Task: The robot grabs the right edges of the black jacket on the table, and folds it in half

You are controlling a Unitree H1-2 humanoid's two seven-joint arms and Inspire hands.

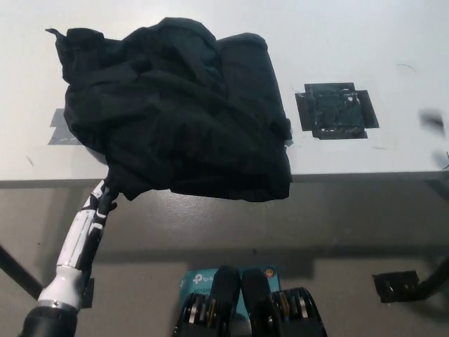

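Head view, looking steeply down: I see the black jacket [179,109] bunched in a rumpled heap on the white table [351,42], lying toward the table's left half. Its lower hem spills over the near table edge and hangs a little below it. A grey tape patch [59,128] peeks out from under the jacket's left side, and a square of black tape [335,111] sits on the tabletop to the right of the jacket, apart from it.

My left hand [100,199] is raised at the lower left, its white forearm angled up toward the table edge. The dark fingertips reach the hanging lower-left corner of the jacket and seem to touch it; the cloth hides them, so I cannot tell whether they are spread, curled or pinching fabric.

My right hand is out of sight.

Below the table edge, on the floor, a teal box [203,279] carries a white "tp-link" mark; the smaller print beneath it is too fine for me to read.
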